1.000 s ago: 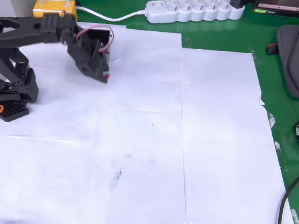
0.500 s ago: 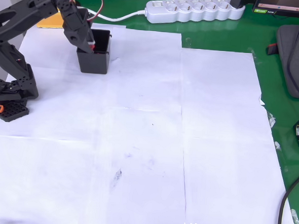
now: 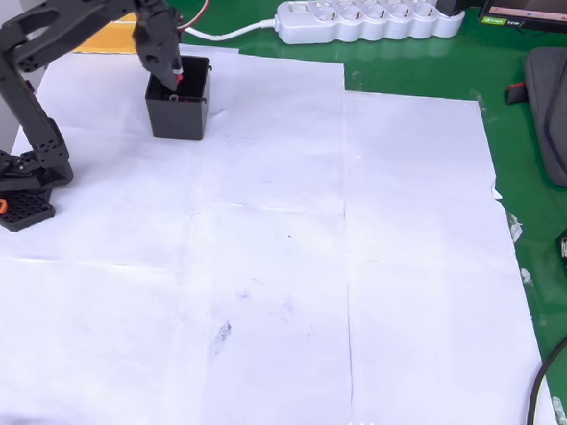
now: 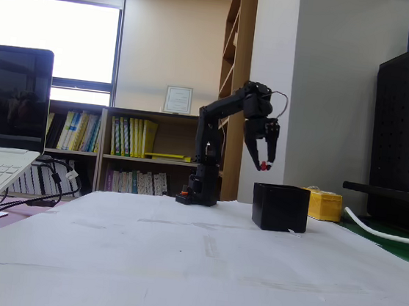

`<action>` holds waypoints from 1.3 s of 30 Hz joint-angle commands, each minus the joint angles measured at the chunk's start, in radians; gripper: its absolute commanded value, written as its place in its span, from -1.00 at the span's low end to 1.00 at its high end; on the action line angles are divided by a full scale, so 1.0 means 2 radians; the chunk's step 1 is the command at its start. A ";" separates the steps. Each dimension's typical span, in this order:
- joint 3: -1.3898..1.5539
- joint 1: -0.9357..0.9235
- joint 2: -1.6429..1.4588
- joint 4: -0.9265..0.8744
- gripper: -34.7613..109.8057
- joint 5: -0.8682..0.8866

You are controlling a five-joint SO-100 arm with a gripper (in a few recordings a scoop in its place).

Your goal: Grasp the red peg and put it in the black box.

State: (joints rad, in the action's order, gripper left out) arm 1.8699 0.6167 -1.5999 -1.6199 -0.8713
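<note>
Overhead view: my gripper [image 3: 176, 75] sits over the black box [image 3: 177, 115], which stands on the white paper [image 3: 357, 275]. The red peg [image 3: 179, 74] shows at the fingertips, above the box's open top, toward its far wall. The yellow box [image 3: 106, 40] lies just beyond the black box, partly hidden by the arm.

Fixed view: the gripper [image 4: 263, 164] hangs clear above the black box [image 4: 279, 207], not touching its rim. The peg [image 4: 264, 165] is pinched between the closed fingertips. I judge this placement is meant for a straight drop inside; release not yet done.
</note>
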 commanded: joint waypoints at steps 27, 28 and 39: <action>0.056 0.050 -0.065 0.035 -0.18 0.023; 0.058 0.050 -0.063 0.035 -0.18 0.025; 0.061 0.044 -0.034 0.021 -0.24 0.018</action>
State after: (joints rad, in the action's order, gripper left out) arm 1.9098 0.7026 -1.7671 -1.5601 -0.8145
